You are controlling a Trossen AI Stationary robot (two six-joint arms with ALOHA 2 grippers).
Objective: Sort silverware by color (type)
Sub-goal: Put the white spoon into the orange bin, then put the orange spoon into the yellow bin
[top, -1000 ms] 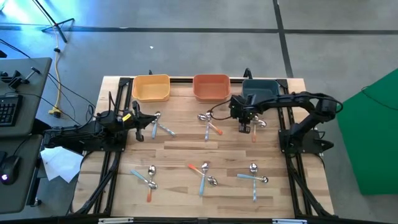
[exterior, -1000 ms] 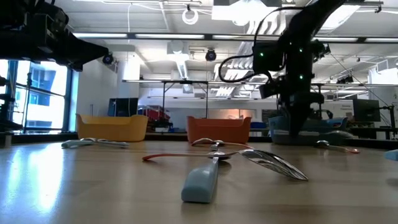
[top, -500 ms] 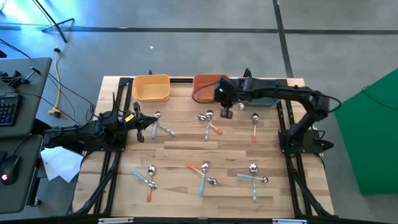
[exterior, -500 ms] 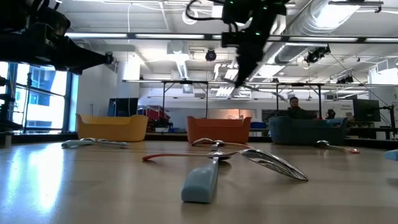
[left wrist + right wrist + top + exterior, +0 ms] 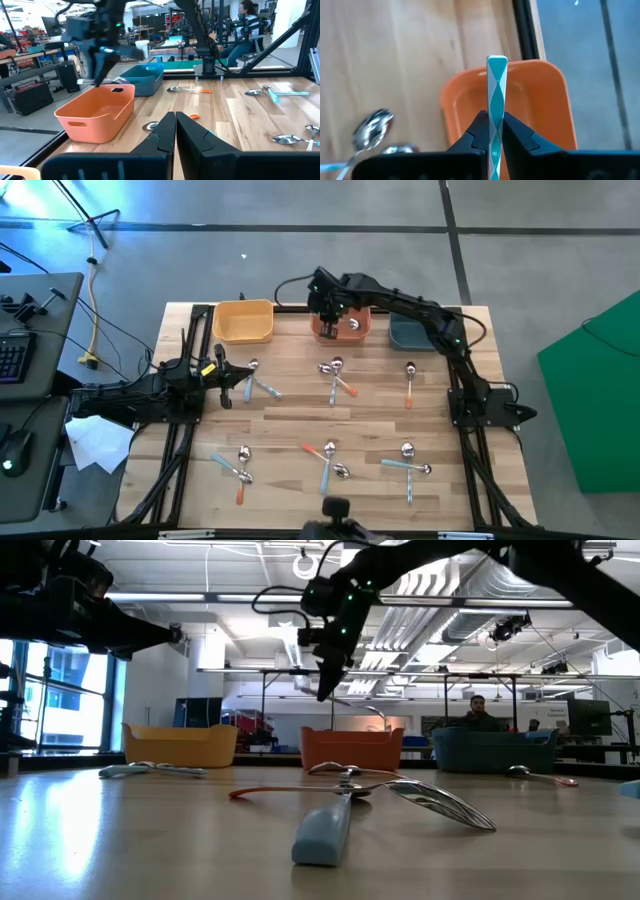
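In the last second your right tool (image 5: 328, 315) has left the right side of the worktop (image 5: 290, 415) and swung past the dark teal bin (image 5: 410, 335). It now hangs over the orange bin (image 5: 365, 335), closed on the light-blue handle of a spoon (image 5: 496, 85) that lies roughly level between its fingers. Where it lifted from, one orange-handled spoon (image 5: 410, 375) lies alone. So one piece is off the wood and in the air over a bin, but not yet released. A blue handle over an orange bin looks to me like a mismatch, if the bins are meant to match the handles, so check that before you drop. Your left tool (image 5: 222, 370) waits at the left edge, fingers pressed together on nothing, beside the left-hand cluster (image 5: 252, 380). There are three bins – yellow (image 5: 243, 304), orange and teal. On the worktop I count five crossed clusters of spoons plus the single one, perhaps eleven or twelve in all. The overlapping handles stop me giving an exact tally per colour – orange-red and light-blue both show among them.
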